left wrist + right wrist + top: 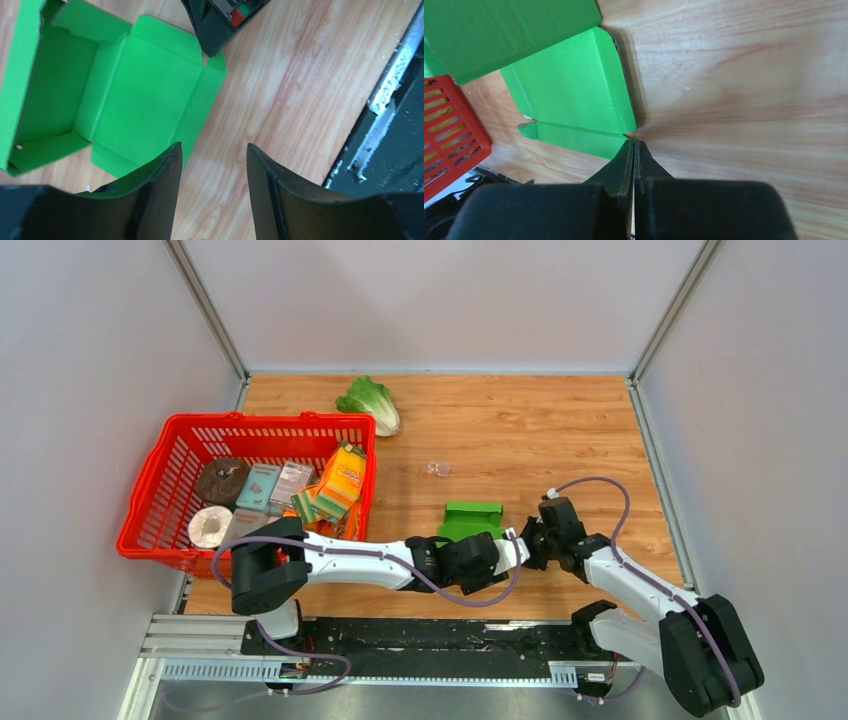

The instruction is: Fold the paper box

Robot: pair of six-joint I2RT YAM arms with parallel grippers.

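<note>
Basket (270,419) sits at 9 o'clock of the work, well apart; no concern.

Paper box (472,519) lies on the table (600,440), at about 11 o'clock of my two tips. The tray walls stand up. The lid panel and its side tabs lie open and flat toward me, so the lid is not yet closed.

Left gripper (212,167): fingers spread, bare wood between them, nothing held. One finger (160,190) overlaps the lid's near edge at 9 o'clock; I cannot tell if it touches.

Right gripper (634,144): fingers pressed together, tips at the lid's near corner at 12 o'clock. I cannot tell whether any card is caught between them.

Risks, as I judge them:
- The card is thin and light, and nothing pins it. If my right tips push rather than lift, the whole box slides toward 12 o'clock.
- Force on one corner alone may crumple it.
- My grippers sit near each other, so raising the lid could knock them together.
- The side tabs are unfolded, so the lid may jam on the walls.
</note>
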